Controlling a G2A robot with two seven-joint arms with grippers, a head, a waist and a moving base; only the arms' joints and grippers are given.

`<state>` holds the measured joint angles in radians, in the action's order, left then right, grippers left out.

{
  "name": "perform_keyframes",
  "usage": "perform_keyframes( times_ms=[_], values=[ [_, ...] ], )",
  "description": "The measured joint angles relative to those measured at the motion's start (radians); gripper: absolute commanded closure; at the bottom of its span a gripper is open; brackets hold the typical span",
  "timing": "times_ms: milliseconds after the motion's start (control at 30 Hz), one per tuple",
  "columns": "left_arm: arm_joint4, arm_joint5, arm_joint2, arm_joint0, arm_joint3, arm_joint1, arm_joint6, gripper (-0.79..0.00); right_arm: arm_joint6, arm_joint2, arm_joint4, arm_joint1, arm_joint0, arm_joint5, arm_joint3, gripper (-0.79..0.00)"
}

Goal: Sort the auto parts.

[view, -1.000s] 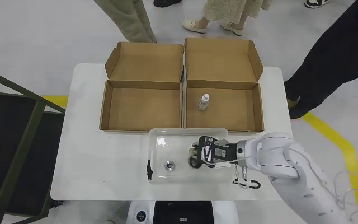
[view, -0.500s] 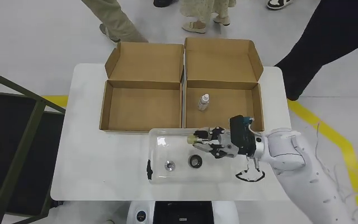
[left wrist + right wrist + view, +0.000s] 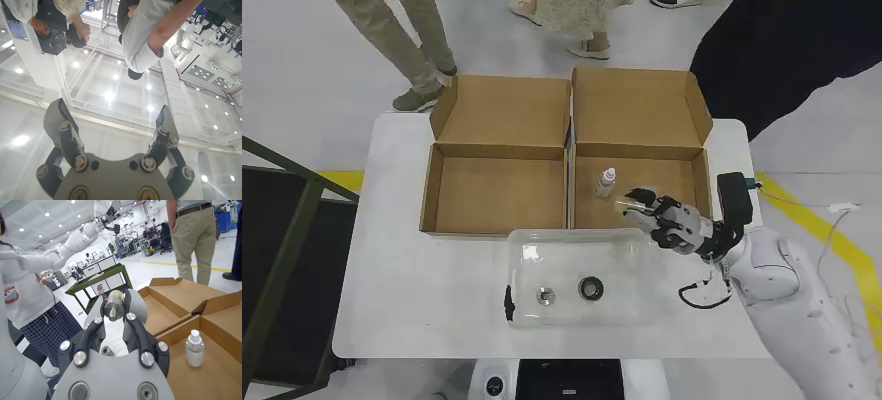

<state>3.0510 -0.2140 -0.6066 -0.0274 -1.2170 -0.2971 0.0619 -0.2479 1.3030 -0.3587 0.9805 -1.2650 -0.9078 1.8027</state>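
While its pads hide much of the part, the right gripper is clamped on a threaded metal cylinder over the near end of the right cardboard box, at two o'clock from the clear tray. A small bottle stands at eleven o'clock from the cylinder. The left gripper is spread wide and empty. In the tray lie a black ring and a metal piece, too small to identify.

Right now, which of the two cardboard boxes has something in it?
The box on the robot's right: a small clear bottle stands upright on its floor. The left box shows only bare cardboard.
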Motion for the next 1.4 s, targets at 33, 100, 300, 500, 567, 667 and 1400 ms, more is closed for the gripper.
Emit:
perform_keyframes(
  times_ms=[33,100,300,500,567,667,1400],
  values=[
    [0.0,0.0,0.0,0.0,0.0,0.0,0.0,-0.785,0.005,0.007,0.001,0.0,-0.004,0.001,-0.002,0.0],
    [0.0,0.0,0.0,0.0,0.0,0.0,0.0,-0.785,0.017,0.023,0.0,-0.001,-0.014,0.001,-0.005,0.0],
    [0.0,0.0,0.0,0.0,0.0,0.0,0.0,-0.785,0.049,0.051,0.002,0.0,-0.045,-0.001,0.001,0.0],
    [0.0,0.0,0.0,0.0,0.0,0.0,0.0,-0.785,0.061,0.059,0.002,0.002,-0.058,-0.007,0.006,0.0],
    [0.0,0.0,0.0,0.0,0.0,0.0,0.0,-0.785,0.064,0.06,0.001,0.003,-0.061,-0.01,0.006,0.0],
    [0.0,0.0,0.0,0.0,0.0,0.0,0.0,-0.785,0.066,0.061,-0.006,0.004,-0.063,-0.013,0.0,0.0],
    [0.0,0.0,0.0,0.0,0.0,0.0,0.0,-0.785,-0.338,0.044,-0.411,-0.002,0.033,0.363,0.014,0.0]
  ],
)
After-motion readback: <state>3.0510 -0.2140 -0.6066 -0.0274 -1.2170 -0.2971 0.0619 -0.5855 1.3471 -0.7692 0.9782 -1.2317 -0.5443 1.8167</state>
